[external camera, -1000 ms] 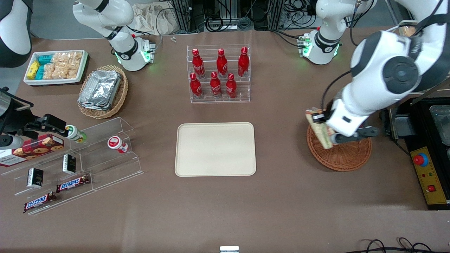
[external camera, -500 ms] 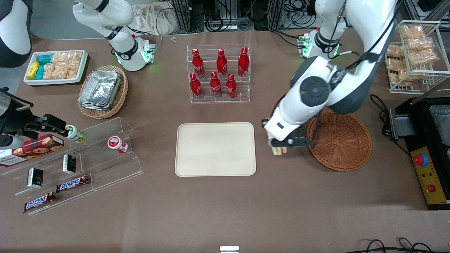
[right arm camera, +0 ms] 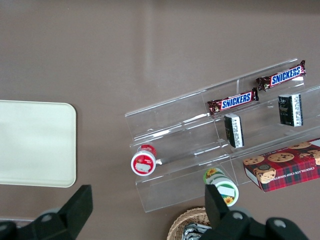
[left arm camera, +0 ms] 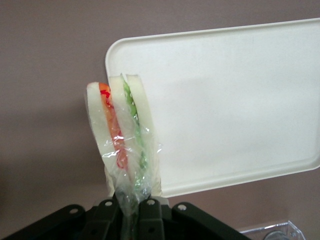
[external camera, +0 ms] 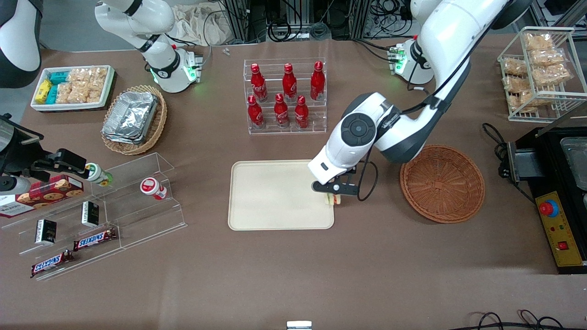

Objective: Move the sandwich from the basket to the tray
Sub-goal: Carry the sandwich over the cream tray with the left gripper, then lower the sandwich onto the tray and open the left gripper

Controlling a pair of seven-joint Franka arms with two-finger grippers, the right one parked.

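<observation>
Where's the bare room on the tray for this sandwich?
The whole tray is bare. The gripper, shut on the sandwich, hangs over the tray's edge nearest the basket. Nothing crowds it; the bottle rack stands apart.

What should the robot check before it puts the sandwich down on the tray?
1. Sandwich held by the gripper: ok, fingers pinch its wrapper.
2. Sandwich out of the basket: ok, basket shows nothing inside.
3. Gripper over the tray: not quite ok, it hangs at the tray's edge nearest the basket, sandwich partly over the table.
4. Room on the tray: ok, nothing lies on it.
5. Sandwich height above the tray: cannot tell.
6. Bottles out of the way: ok, they stand farther from the front camera than the tray.
</observation>
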